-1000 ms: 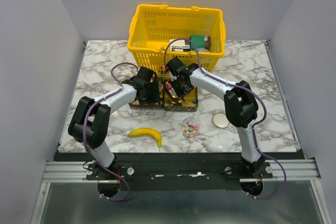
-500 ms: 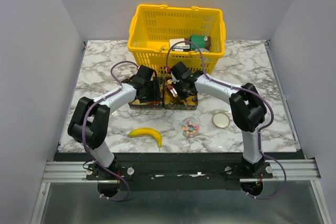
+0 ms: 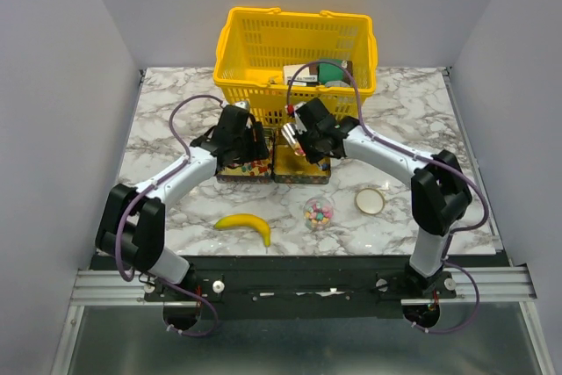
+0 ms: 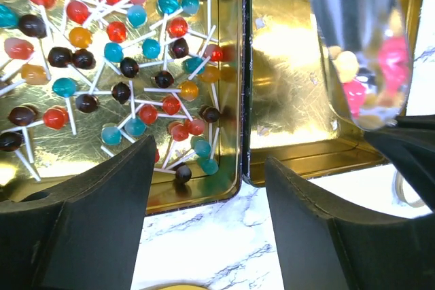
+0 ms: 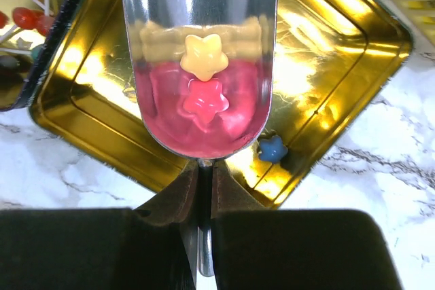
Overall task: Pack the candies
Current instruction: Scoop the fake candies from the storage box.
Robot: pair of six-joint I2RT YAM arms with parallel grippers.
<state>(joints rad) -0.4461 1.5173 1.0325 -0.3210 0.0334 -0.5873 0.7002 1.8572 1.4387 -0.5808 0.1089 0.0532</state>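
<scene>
Tiny star-shaped candies (image 5: 202, 98): likely hard, light, skittish; best scooped, not pinched. Right hand (image 5: 204, 191) clamps handle of shiny metal scoop (image 5: 197, 5), frame centre; left hand (image 4: 207, 195) open, empty.

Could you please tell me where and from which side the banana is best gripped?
Probably take the banana across its thick middle, from straight above: it lies flat on the table, curved and tapering toward both ends.

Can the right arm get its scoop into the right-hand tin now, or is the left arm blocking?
Likely yes: the right tool holds the scoop above the open right-hand tin, bare but for one blue candy. The left tool hangs over the lollipop tin beside it.
</scene>
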